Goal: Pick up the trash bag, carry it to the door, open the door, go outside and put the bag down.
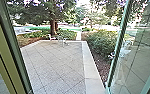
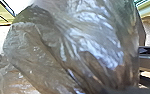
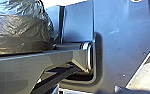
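Facing the trash bag [image 2: 73, 47] up close, the left wrist bears a gripper whose grasp I cannot tell

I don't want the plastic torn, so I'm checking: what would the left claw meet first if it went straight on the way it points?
Most likely the shiny, crinkled grey-brown plastic trash bag, which lies across the middle of the left wrist view. Depth is unclear; they may already touch.

Trash bag [image 2: 81, 47]: cut off by both your wrist views' edges. Tree [image 1: 52, 26], far left: crown cropped. Patio furniture [image 1: 63, 41], far: too blurred for you to count.
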